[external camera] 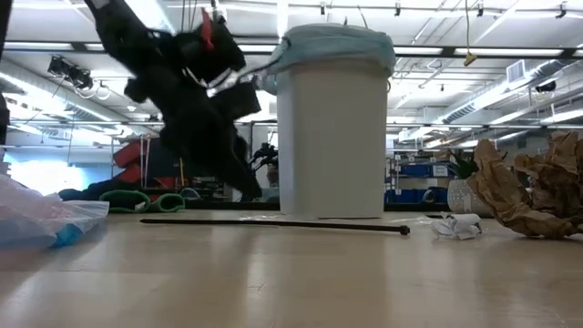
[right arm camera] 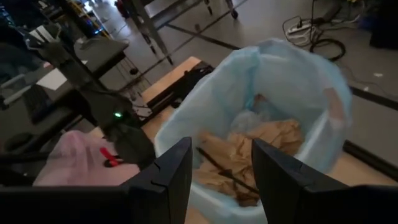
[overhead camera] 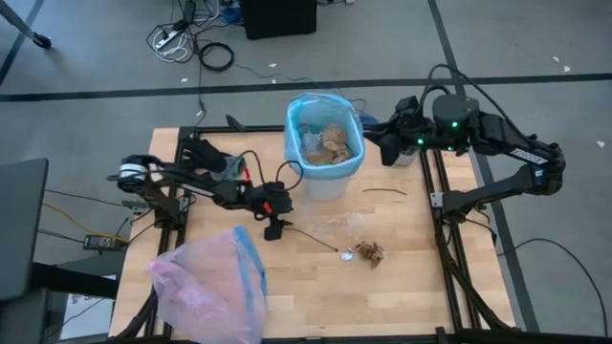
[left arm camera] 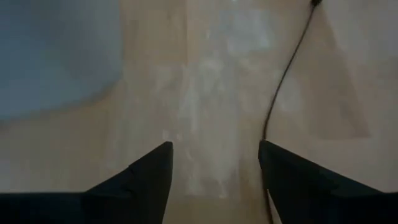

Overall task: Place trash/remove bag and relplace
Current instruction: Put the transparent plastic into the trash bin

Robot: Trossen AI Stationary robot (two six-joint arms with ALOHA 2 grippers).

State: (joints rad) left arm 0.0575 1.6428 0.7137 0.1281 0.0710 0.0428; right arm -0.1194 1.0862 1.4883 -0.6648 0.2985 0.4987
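A white bin (overhead camera: 323, 177) stands at the table's far middle, lined with the light-blue bag (overhead camera: 298, 115), whose rim is folded over the bin's edge. Crumpled brown paper lies inside it. On the table lie a thin black cable tie, a second cable tie, a crumpled piece of brown paper and a clear wrapper (overhead camera: 349, 225). My left gripper (overhead camera: 274, 229) is open and points down just above the table near the first cable tie's end (left arm camera: 268, 124). My right gripper (overhead camera: 378, 141) is open, raised beside the bin's right rim, and looks into the bag (right arm camera: 273, 68).
A pale pink bag with a blue rim band (overhead camera: 210, 282) lies at the table's near left corner. In the low view the crumpled brown paper and a crumpled wrapper (external camera: 455, 226) sit to the bin's right. Bare wood shows along the near right.
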